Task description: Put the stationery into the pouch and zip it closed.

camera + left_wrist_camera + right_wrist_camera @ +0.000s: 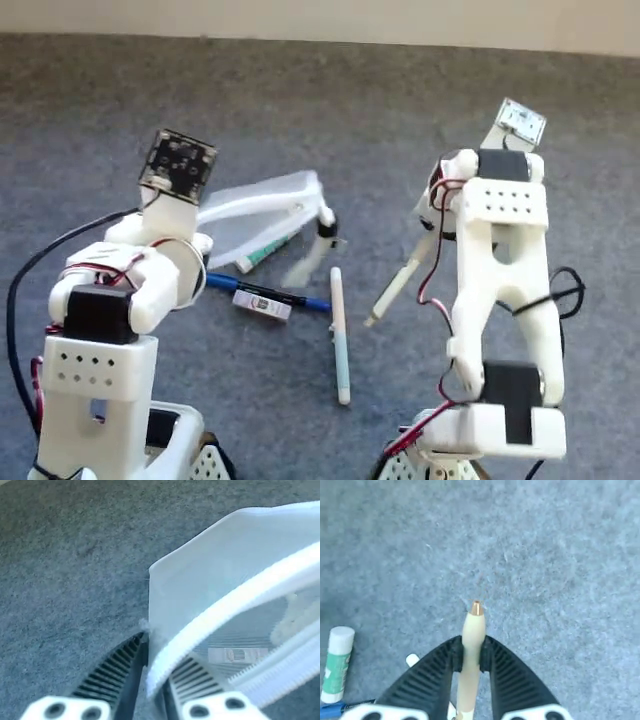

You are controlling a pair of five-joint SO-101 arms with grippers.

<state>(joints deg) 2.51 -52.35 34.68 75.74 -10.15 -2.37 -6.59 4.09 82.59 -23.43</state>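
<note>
Pinching the pouch (pixel 215 580) by its white zipper edge, my left fingers (pixel 115 667) are pressed together on that strip; the mouth gapes, the two zipper strips apart. The pouch sits left of centre on the grey tabletop (pixel 300 90), whose far edge runs well beyond it.

My right fingers (pixel 432 675) pinch a cream pen (pixel 472 630). Its copper tip pokes out past them, and the pen is off the tabletop, well apart from the pouch.

A label shows through the pouch wall, too blurred to read. The green glue stick (pixel 265 252) has print too small to read. It lies at the pouch mouth; I cannot tell if it is inside.

Between my arms lie:
- a blue pen (pixel 300 298), near the mouth
- a small white eraser (pixel 262 304), touching the blue pen, its label unreadable
- a white pen (pixel 340 335), lengthwise in the gap, nearest the cream pen
</note>
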